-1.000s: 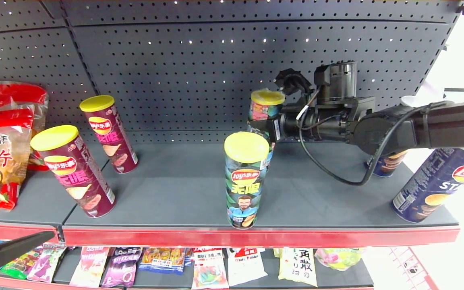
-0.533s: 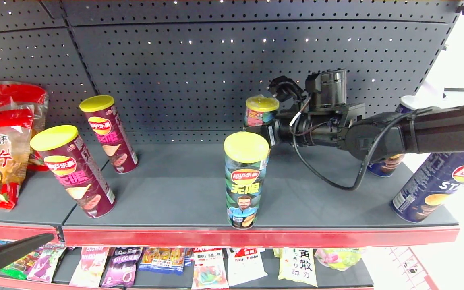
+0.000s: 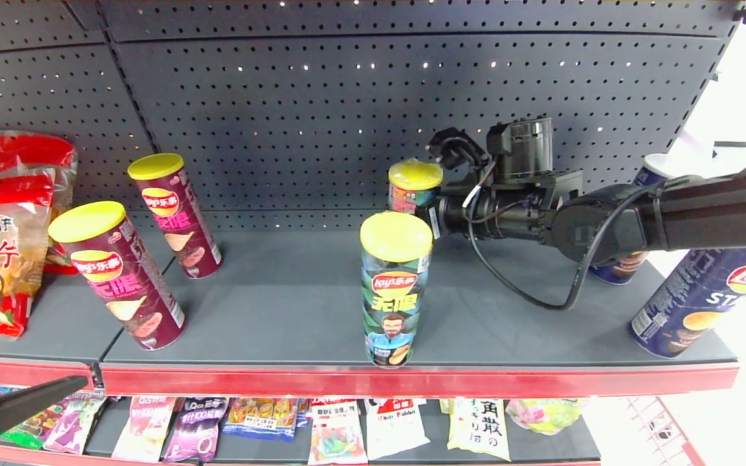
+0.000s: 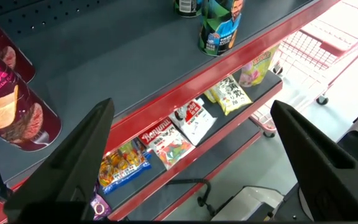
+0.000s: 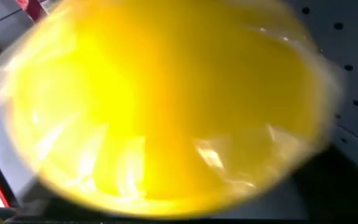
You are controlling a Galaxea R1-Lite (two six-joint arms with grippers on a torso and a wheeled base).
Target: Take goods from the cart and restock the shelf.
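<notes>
Right gripper [image 3: 436, 217] releases a yellow-lidded chip can [image 3: 415, 186] far back on the shelf [image 3: 269, 304]; left gripper [image 4: 191, 158] jaws are spread.

Head view fronting shelf [image 3: 282, 304] — right wrist tight over can [image 5: 166, 106]

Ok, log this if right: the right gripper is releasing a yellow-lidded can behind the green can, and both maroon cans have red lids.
Not quite: in the head view the front maroon can and the rear maroon can have yellow lids, not red. The right gripper is indeed releasing a yellow-lidded can behind the green can.
</notes>
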